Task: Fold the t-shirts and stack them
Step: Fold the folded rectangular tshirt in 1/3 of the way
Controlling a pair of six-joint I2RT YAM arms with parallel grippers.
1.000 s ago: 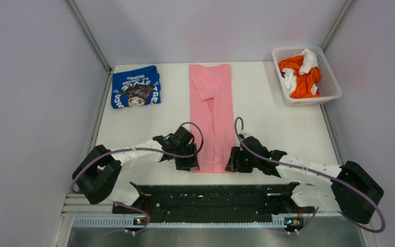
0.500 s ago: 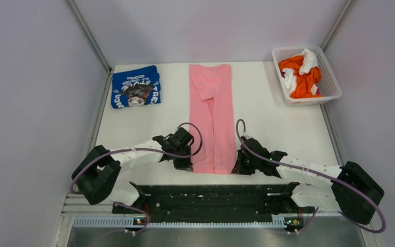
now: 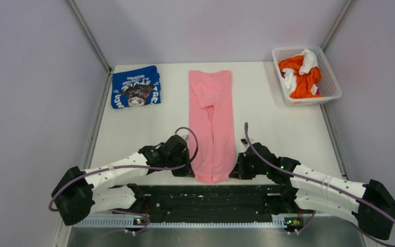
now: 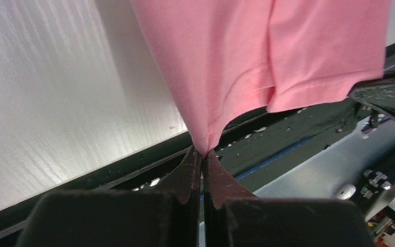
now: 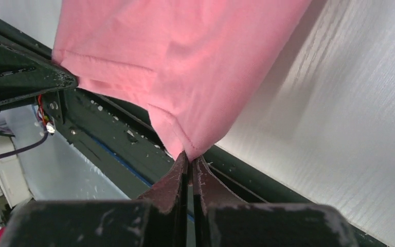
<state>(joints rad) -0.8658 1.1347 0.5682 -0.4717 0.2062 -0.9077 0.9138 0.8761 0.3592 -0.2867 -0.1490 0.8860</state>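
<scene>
Gripping pink t-shirt (image 3: 213,118) at near hem corners, left end effector (image 4: 201,152), right end effector (image 5: 187,157), both clamped, table (image 3: 283,118) edge below

The white table (image 3: 277,123) carries a folded blue t-shirt (image 3: 135,86) at its far left corner, a pink t-shirt (image 3: 213,118) along its middle, and a basket (image 3: 331,77) at its far right corner.

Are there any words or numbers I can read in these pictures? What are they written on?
Blue t-shirt: white letters around a dark picture, upside down in the top view, too small and blurred to read.
Pink t-shirt: no words or numbers on it.
White basket and the orange and white clothes in it: no words that show.
</scene>
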